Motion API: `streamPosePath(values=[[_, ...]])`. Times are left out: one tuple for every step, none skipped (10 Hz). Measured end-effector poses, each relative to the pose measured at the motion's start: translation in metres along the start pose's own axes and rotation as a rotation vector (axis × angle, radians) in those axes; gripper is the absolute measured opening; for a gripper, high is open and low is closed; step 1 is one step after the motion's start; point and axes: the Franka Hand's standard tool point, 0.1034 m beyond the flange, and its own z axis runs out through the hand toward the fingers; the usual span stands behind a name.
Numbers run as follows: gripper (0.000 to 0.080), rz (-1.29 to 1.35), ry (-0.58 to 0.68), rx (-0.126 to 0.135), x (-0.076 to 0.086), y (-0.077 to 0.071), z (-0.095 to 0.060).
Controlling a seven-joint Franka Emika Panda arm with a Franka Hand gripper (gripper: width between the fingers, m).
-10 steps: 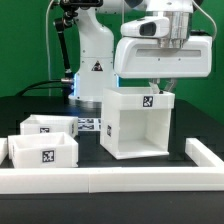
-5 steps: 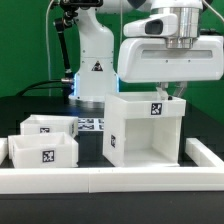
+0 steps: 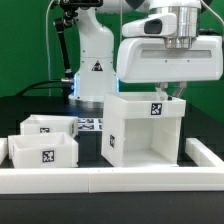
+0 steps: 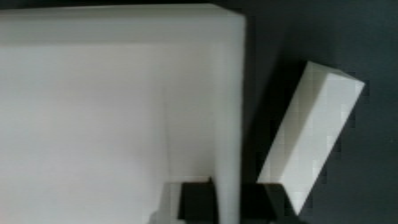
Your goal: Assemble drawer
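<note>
Casing (image 3: pixel 145 128): smooth white plastic, matt, barely any sheen. Beside the casing, front tray (image 3: pixel 45 152) and back tray (image 3: pixel 48 125) show the same flat white plastic. Under the casing, the table (image 3: pixel 92 148) is matt black. On the gripper (image 4: pixel 231 205), the fingers (image 4: pixel 196 200) look dull, dark, maybe rubber; it's blurred.

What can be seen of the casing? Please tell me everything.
The casing is a white, plastic-looking hollow cube with thin walls. Its open front faces the exterior camera. A small black-and-white tag sits on its upper front edge. It stands upright on the black table, toward the exterior view's right. The gripper comes from above, and its fingers appear closed on the casing's top edge.
</note>
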Motion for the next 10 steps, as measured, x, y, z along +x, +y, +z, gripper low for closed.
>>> streamPosePath(values=[[0.0038,0.022,0.004,0.005,0.01,0.004,0.0],[0.0038,0.04,0.007,0.014,0.02,0.01,0.001],[0.0038,0.053,0.015,0.015,0.028,0.016,0.001],[0.0038,0.059,0.026,0.013,0.032,0.02,0.001],[0.0038,0.057,0.025,0.013,0.032,0.019,0.001],[0.0038,0.095,0.025,0.016,0.032,0.018,0.001],[0.0038,0.179,0.025,0.023,0.032,0.017,0.001],[0.0038,0.236,0.024,0.025,0.032,0.015,0.002],[0.0038,0.311,0.024,0.028,0.033,0.014,0.002],[0.0038,0.387,0.027,0.03,0.035,0.014,0.002]])
